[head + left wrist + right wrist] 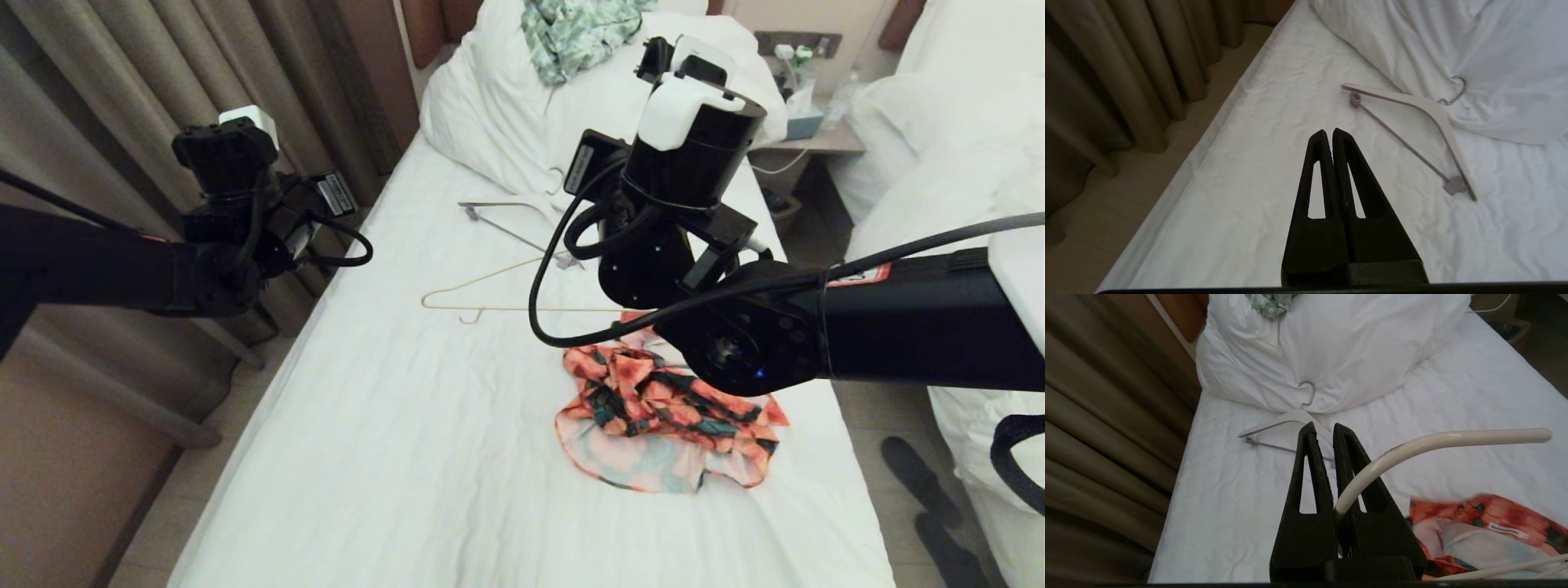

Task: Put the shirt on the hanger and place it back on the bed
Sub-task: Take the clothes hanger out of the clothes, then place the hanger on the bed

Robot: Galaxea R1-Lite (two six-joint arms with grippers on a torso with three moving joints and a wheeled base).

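Your right gripper is clamped on the thin cream-white wire hanger, its rod caught deep between the fingers, low in the right wrist view. In the head view the hanger's frame shows mid-picture. The crumpled orange-flowered shirt lies just below and right of it on the white-sheeted bed. Your left gripper, squeezed tight on nothing, hangs at the left edge. Watch it: that slim wire could pivot or slip in so narrow a pinch. With the shirt bunched, you may snag cloth instead of finding the collar opening. Don't confuse it with the thicker white hanger with a grey bar by the pillow.
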